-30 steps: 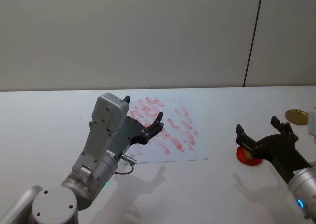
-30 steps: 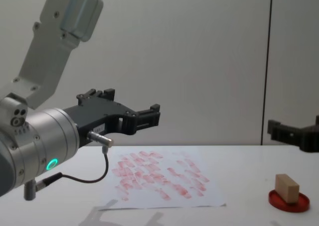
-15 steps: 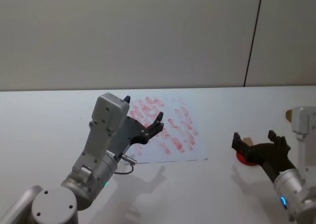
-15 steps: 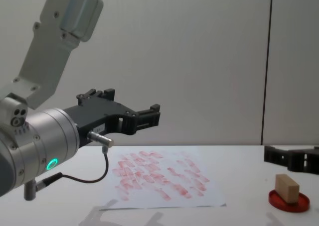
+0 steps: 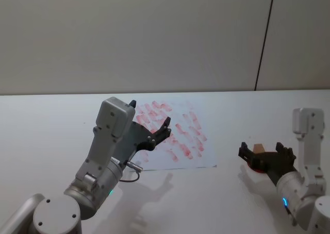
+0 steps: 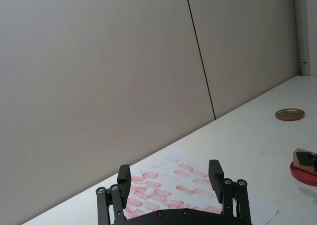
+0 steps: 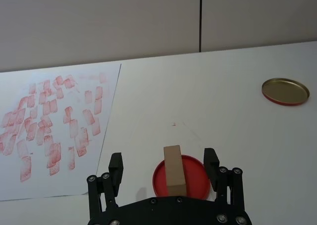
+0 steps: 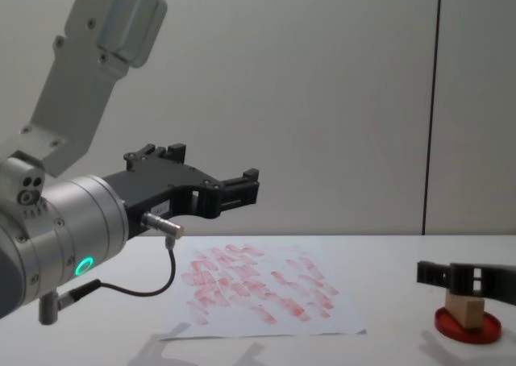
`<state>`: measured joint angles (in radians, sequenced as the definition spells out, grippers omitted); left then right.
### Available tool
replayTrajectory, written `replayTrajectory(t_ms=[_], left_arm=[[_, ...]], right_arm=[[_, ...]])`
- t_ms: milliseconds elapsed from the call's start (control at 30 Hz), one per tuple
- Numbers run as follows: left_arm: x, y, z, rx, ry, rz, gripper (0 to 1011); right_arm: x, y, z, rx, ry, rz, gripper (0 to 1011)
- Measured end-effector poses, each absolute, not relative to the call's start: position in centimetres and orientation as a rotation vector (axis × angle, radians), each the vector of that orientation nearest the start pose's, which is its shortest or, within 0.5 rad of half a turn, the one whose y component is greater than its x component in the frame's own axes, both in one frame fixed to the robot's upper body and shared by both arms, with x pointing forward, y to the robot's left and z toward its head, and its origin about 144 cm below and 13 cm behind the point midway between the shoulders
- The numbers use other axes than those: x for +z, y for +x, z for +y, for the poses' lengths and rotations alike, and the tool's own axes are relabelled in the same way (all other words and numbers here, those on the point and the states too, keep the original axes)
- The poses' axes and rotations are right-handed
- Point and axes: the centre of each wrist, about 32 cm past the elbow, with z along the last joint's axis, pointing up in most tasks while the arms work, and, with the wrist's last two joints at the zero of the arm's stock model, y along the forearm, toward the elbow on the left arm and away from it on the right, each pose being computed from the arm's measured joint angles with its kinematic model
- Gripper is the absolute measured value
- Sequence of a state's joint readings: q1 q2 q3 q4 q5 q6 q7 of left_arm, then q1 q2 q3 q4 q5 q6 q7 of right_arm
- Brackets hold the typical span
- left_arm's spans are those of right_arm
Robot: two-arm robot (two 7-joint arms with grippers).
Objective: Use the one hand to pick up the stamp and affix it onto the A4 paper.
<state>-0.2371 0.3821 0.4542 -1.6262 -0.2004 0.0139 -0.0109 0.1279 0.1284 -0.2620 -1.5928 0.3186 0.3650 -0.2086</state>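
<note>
Stamp (image 7: 173, 169) stands on pad (image 7: 194, 171) between right gripper's (image 7: 164, 161) wide-open, empty fingers; it should centre, then close squarely. To the left, left gripper (image 5: 149, 114) idles, spread and empty.

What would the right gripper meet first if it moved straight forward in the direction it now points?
Most likely the stamp, which stands on the red ink pad just ahead, in line with the gap between the open fingers of the right gripper. The exact depth is unclear.

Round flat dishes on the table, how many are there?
2: the red ink pad under the stamp; the gold lid beyond it, nearer the wall.
</note>
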Motion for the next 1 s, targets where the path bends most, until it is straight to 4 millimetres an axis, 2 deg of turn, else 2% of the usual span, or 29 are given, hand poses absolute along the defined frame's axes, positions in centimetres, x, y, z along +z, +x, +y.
replayTrajectory(t_ms=[300,367,467,500,567,600,633,800,833,933,967,1000], left_arm=[[120.4,49.2,19.8,1.124,0.061,-0.268,993],[120.4,49.2,19.8,1.124,0.061,-0.268,993],[120.4,49.2,19.8,1.124,0.061,-0.268,993],[120.4,49.2,19.8,1.124,0.061,-0.268,993],[120.4,49.2,19.8,1.124,0.061,-0.268,993],[120.4,49.2,19.8,1.124,0.061,-0.268,993],[120.4,49.2,19.8,1.124,0.061,-0.268,993],[120.4,49.2,19.8,1.124,0.061,-0.268,993],[120.4,49.2,19.8,1.124,0.061,-0.268,993],[120.4,49.2,19.8,1.124,0.061,-0.268,993],[120.4,49.2,19.8,1.124,0.061,-0.268,993],[120.4,49.2,19.8,1.124,0.061,-0.268,993]], right_arm=[[117.9,49.3,-17.5,-1.47,-0.178,0.328,976],[117.8,49.5,-17.4,-1.472,-0.189,0.338,902],[117.8,49.6,-17.3,-1.475,-0.198,0.342,855],[117.9,49.7,-17.2,-1.477,-0.203,0.344,796],[117.9,49.7,-17.1,-1.481,-0.209,0.345,743],[117.9,49.7,-17.1,-1.481,-0.209,0.345,743],[118.0,49.8,-17.0,-1.484,-0.215,0.346,686],[118.1,49.9,-16.9,-1.498,-0.234,0.35,547],[118.2,49.9,-16.8,-1.504,-0.241,0.352,487],[118.3,50.0,-16.7,-1.514,-0.252,0.354,426],[118.3,50.0,-16.6,-1.522,-0.262,0.356,360],[118.4,50.0,-16.6,-1.526,-0.266,0.357,342]])
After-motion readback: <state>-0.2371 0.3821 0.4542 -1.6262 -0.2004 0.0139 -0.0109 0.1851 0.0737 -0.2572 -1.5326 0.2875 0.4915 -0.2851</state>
